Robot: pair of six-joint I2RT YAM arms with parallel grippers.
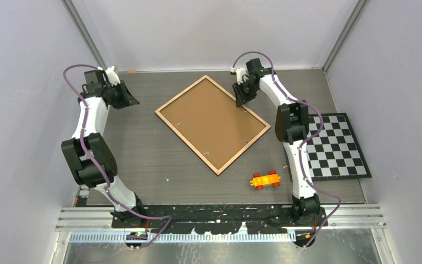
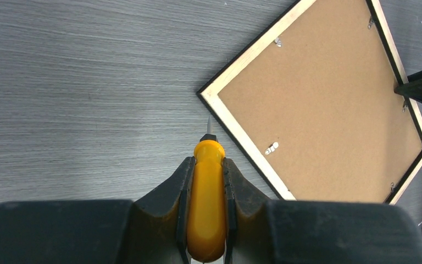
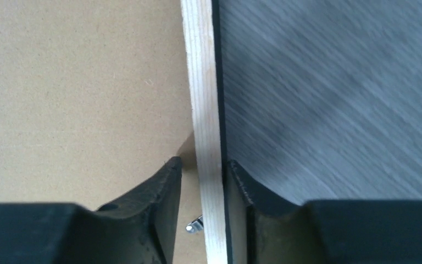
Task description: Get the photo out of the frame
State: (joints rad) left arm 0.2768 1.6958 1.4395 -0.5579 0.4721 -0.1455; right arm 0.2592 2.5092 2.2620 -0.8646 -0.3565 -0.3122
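Observation:
The frame (image 1: 212, 122) lies face down in the middle of the table, showing its brown back board and light wooden rim. The photo is hidden under the board. My left gripper (image 1: 129, 101) hovers left of the frame, shut on a yellow-handled screwdriver (image 2: 207, 198). Its tip points toward the frame's near corner (image 2: 211, 96). My right gripper (image 1: 240, 100) straddles the frame's far right rim (image 3: 206, 110). One finger is over the back board (image 3: 77, 93) with a gap to the rim, and the other is against the black outer edge. A small metal tab (image 3: 194, 224) sits between the fingers.
A black-and-white checkerboard mat (image 1: 335, 146) lies at the right edge of the table. An orange toy car (image 1: 265, 180) sits near the front, to the right of the frame's lower corner. Walls close in the left, back and right sides.

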